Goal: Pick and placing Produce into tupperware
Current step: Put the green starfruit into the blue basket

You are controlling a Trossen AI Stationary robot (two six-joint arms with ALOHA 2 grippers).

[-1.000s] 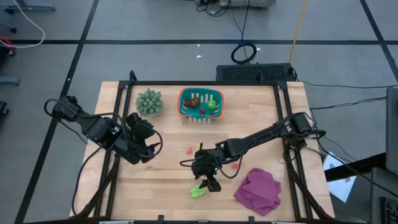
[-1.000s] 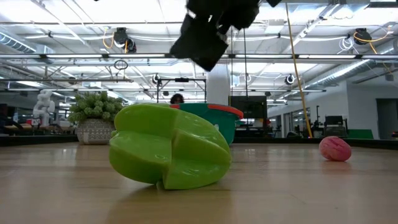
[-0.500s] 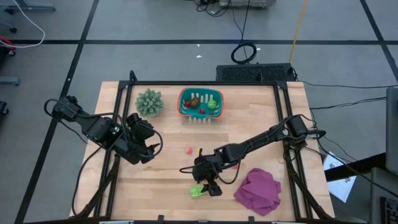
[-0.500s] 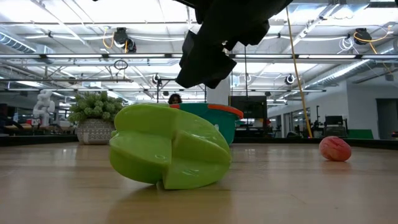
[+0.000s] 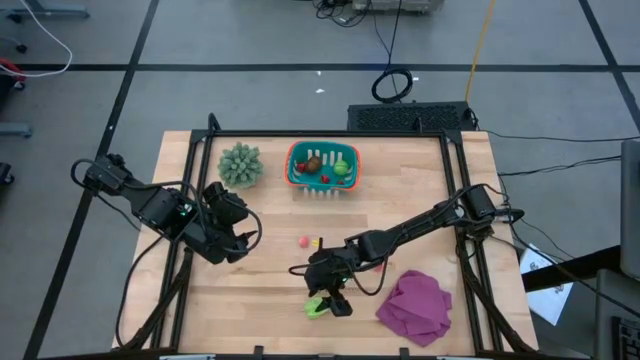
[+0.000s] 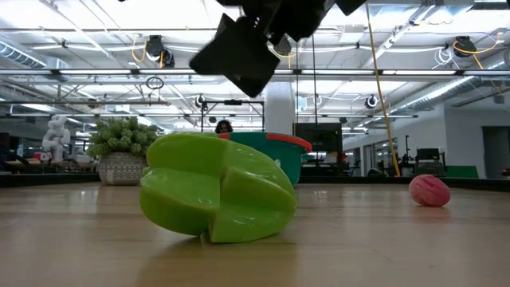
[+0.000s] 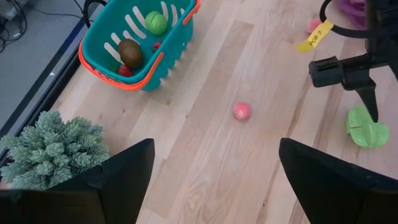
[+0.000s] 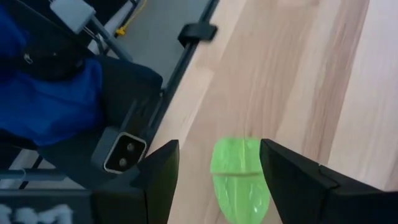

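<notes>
A: High view is showing the right gripper (image 5: pixel 330 303) hovering at the near edge of the table, directly above the light-green produce piece (image 5: pixel 318 307). Its own wrist view is showing the fingers about half open with the green piece framed between them, nothing gripped.

B: And the left gripper (image 7: pixel 211 186)?

A: It is waiting over the left side of the table, fingers parted and empty.

B: How should the pickup go, in your view?

A: I am judging that the right gripper needs to come straight down with the piece centred between the fingers. The low view is showing the green piece (image 6: pixel 217 188) as a lobed, tilted shape, so closing across a flat pair of faces looks safer than pinching a ridge, which could squirt it sideways.

B: Where is the tupperware (image 5: pixel 323 166)?

A: Well away from the right gripper, at the far side of the table, beside the spiky plant (image 5: pixel 241 164).

B: Counts?

A: In the tub I am counting one brown oval (image 7: pixel 130 51), one green piece (image 7: pixel 156 22) and at least two small red ones. Loose on the table: one green piece under the gripper and a pink-red ball (image 7: pixel 242 111) between the gripper and the tub, with another reddish piece (image 7: pixel 314 25) by the right arm. One magenta cloth (image 5: pixel 415 306) is lying just beside the gripper.
</notes>
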